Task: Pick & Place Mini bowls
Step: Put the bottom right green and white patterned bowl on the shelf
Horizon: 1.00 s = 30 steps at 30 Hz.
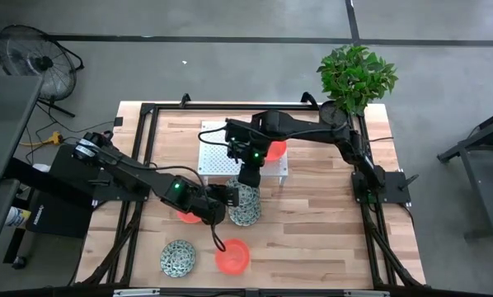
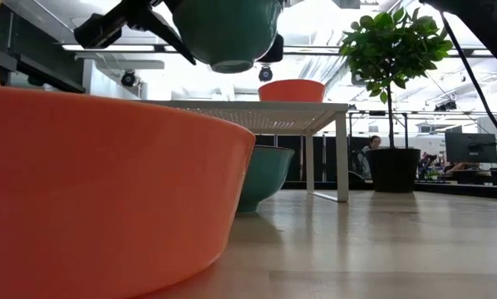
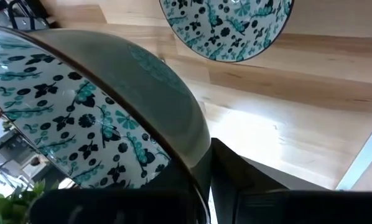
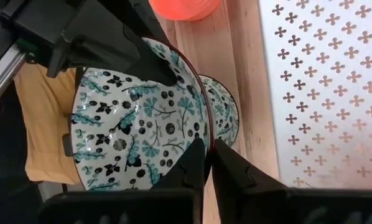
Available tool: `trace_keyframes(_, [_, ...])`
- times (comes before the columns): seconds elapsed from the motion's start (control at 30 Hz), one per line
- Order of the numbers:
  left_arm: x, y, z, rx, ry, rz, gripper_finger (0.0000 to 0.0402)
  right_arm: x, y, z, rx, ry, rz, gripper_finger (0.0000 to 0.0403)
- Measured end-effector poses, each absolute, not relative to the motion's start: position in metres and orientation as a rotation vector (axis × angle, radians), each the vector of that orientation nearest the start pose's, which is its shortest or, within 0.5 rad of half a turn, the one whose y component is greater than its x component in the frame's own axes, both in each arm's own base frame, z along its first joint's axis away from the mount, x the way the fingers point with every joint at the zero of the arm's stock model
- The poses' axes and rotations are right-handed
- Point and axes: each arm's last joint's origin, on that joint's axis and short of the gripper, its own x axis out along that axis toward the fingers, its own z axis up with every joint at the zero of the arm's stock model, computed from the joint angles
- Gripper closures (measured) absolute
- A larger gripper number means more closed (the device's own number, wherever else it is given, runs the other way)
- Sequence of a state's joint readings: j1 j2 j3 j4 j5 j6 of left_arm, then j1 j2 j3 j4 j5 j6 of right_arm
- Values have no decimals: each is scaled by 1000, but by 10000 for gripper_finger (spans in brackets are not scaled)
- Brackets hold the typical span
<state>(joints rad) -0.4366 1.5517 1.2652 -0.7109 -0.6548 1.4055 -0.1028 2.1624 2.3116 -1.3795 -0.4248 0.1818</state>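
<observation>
A speckled green-and-white mini bowl [image 4: 136,130] hangs in the air above a second speckled bowl [image 4: 226,115], which rests on its base on the table beside the white rack. Both grippers are shut on the raised bowl. My right gripper [image 4: 206,163] is at the rim on the rack's side. My left gripper [image 1: 224,196] is at the rim's left side. From table height, the raised bowl's teal underside [image 2: 228,33] shows well clear of the wood. One orange bowl [image 1: 275,150] stands on the rack. My right gripper pinches the raised bowl's rim [image 4: 195,146], one finger inside the bowl and one against its outer wall. The fingers slant down from above. The bowl hangs clear of the table, opening up and slightly tilted. My left gripper holds the rim on the left side [image 3: 195,165], with one finger [image 3: 248,180] against the outer wall and the other inside. It comes slanting down from the table's left. The bowl stays lifted clear between the two grippers.
An orange bowl [image 1: 189,216] lies under the left arm. Near the front edge are another orange bowl [image 1: 232,256] and a speckled bowl [image 1: 178,257]. The white perforated rack [image 1: 218,157] stands mid-table, and a potted plant [image 1: 355,78] stands at the far right corner.
</observation>
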Motion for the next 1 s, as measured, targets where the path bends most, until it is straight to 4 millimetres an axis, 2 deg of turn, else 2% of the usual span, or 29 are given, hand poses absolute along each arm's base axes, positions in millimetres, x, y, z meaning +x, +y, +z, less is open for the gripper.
trace_keyframes(0.3, [294,-119,280,1815,889,-464,389,431,-32,330,498,1214,215,308])
trace_keyframes(0.47, [294,-119,280,1807,895,-453,389,424,-37,340,495,1195,199,271])
trace_keyframes(0.57, [293,-118,280,1819,922,-420,389,411,-43,357,462,1172,136,264])
trace_keyframes(0.73, [286,-110,283,1788,1002,-355,389,376,-49,394,345,1115,-21,264])
trace_keyframes(0.87, [287,-95,283,1679,1068,-315,389,351,-43,420,312,1069,-101,263])
trace_keyframes(1.0, [284,-75,289,1577,1131,-304,389,331,-30,436,268,1044,-166,263])
